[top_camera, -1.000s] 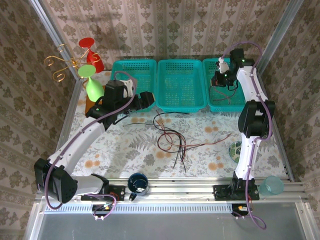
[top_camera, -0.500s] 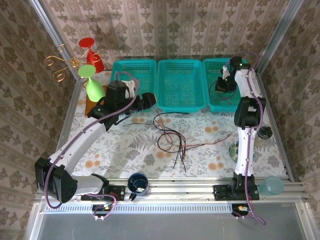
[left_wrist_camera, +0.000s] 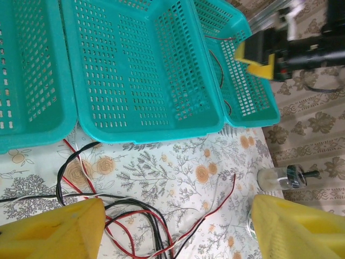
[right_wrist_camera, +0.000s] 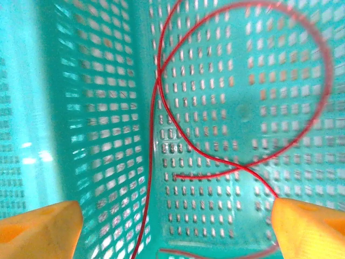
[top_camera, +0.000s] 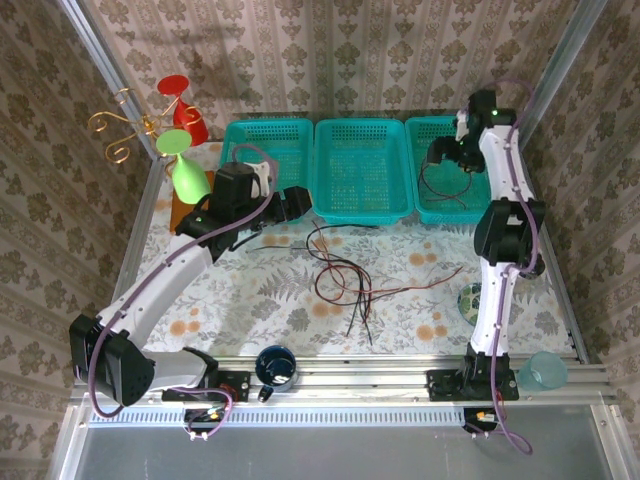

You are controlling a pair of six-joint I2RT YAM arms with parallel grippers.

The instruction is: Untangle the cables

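Note:
A tangle of black, red and pale cables (top_camera: 340, 275) lies on the flowered table in front of the middle basket. My left gripper (top_camera: 300, 203) hovers open above the tangle's far left side. In the left wrist view its yellow fingertips (left_wrist_camera: 54, 232) stand wide apart over the cables (left_wrist_camera: 124, 216), with nothing between them. My right gripper (top_camera: 437, 152) hangs open over the right teal basket (top_camera: 425, 205). A single red cable (right_wrist_camera: 161, 108) lies looped on that basket's floor, below the open right gripper (right_wrist_camera: 175, 232); its fingers (right_wrist_camera: 312, 226) hold nothing.
Three teal baskets stand in a row at the back: left (top_camera: 290, 130), middle (top_camera: 360, 210), right. Green (top_camera: 185, 170) and red (top_camera: 185, 110) cups and a gold wire stand (top_camera: 120, 130) fill the far left corner. A dark cup (top_camera: 275, 365) and a clear cup (top_camera: 470, 300) sit near the front.
My right gripper has opened and let go of the red cable, which now lies in the right basket. Its wrist swung to the right. The left arm has stayed still.

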